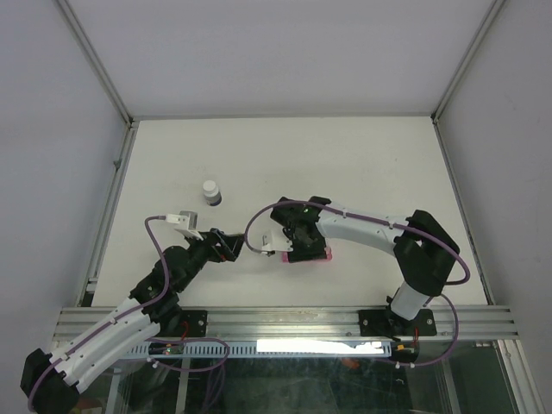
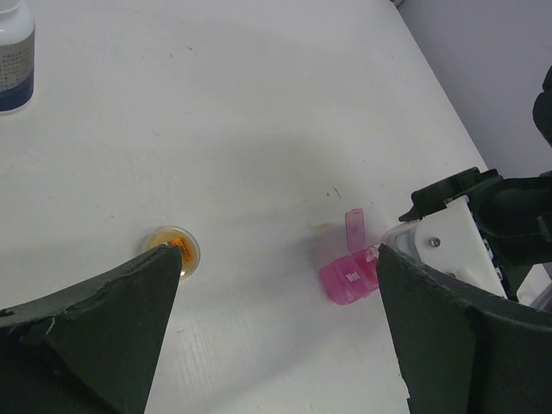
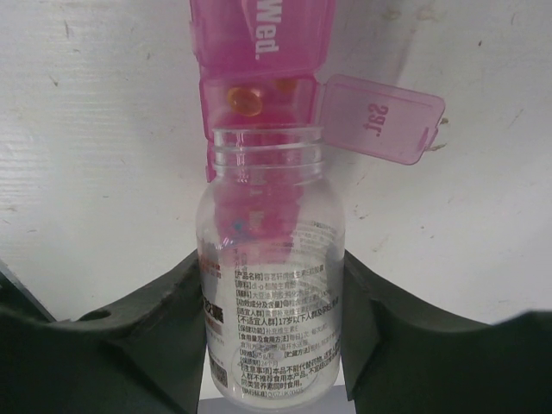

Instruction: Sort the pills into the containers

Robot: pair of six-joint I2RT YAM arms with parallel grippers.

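The pink pill-organiser strip [image 3: 259,34] lies on the white table, one compartment lid [image 3: 379,116] flipped open. Orange pills [image 3: 246,97] lie in that open compartment. My right gripper [image 3: 272,328] is shut on a clear, labelled bottle [image 3: 272,293], tipped with its open mouth at the open compartment; the bottle looks empty. In the top view the right gripper [image 1: 286,241] sits over the organiser [image 1: 312,256]. My left gripper [image 2: 276,328] is open and empty above the table, left of the organiser [image 2: 348,278]; it also shows in the top view [image 1: 226,246].
A white-capped dark bottle [image 1: 211,191] stands behind the left gripper and shows in the left wrist view [image 2: 15,56]. A small round clear cap with orange inside [image 2: 172,246] lies by the left finger. Metal frame rails border the table.
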